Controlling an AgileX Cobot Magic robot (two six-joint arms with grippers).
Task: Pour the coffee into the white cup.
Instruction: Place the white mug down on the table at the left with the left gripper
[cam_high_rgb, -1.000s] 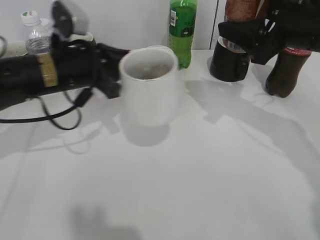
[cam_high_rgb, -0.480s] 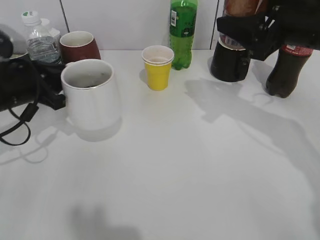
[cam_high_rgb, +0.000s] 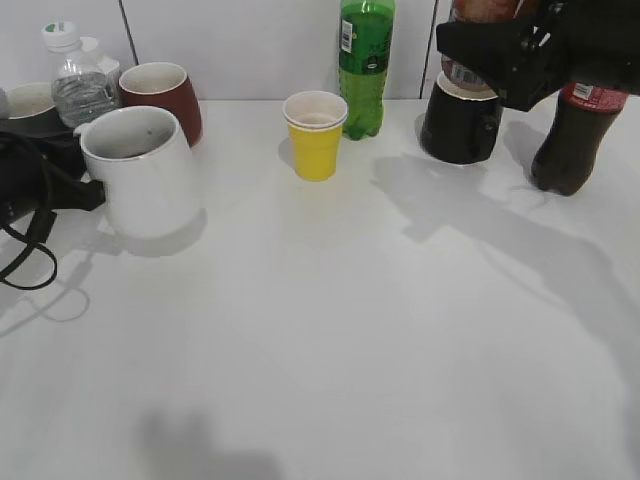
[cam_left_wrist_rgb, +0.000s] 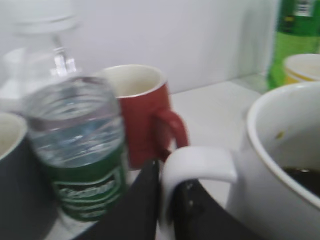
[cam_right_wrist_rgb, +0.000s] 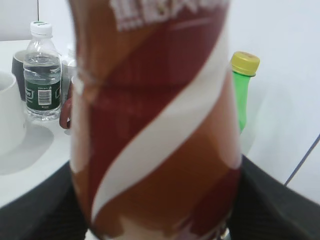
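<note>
The white cup (cam_high_rgb: 140, 180) is at the left of the table, slightly tilted, in front of the red mug. My left gripper (cam_high_rgb: 88, 190) is shut on its handle (cam_left_wrist_rgb: 197, 165). In the left wrist view the gripper (cam_left_wrist_rgb: 167, 205) pinches the handle, and dark liquid (cam_left_wrist_rgb: 302, 177) shows inside the cup (cam_left_wrist_rgb: 280, 150). My right gripper (cam_high_rgb: 500, 55) is shut on the coffee bottle (cam_high_rgb: 478, 10) and holds it upright above the black mug at the back right. In the right wrist view the bottle (cam_right_wrist_rgb: 155, 125) fills the frame between the fingers (cam_right_wrist_rgb: 160, 215).
A red mug (cam_high_rgb: 160, 90), a water bottle (cam_high_rgb: 75, 80) and a dark mug (cam_high_rgb: 30, 105) stand at the back left. A yellow paper cup (cam_high_rgb: 316, 135), a green soda bottle (cam_high_rgb: 364, 60), a black mug (cam_high_rgb: 460, 125) and a cola bottle (cam_high_rgb: 575, 140) line the back. A cable (cam_high_rgb: 30, 250) trails at the left.
My left gripper has carried the white cup from the middle of the table to the far left, next to the red mug. The right gripper with the coffee bottle has barely moved.
</note>
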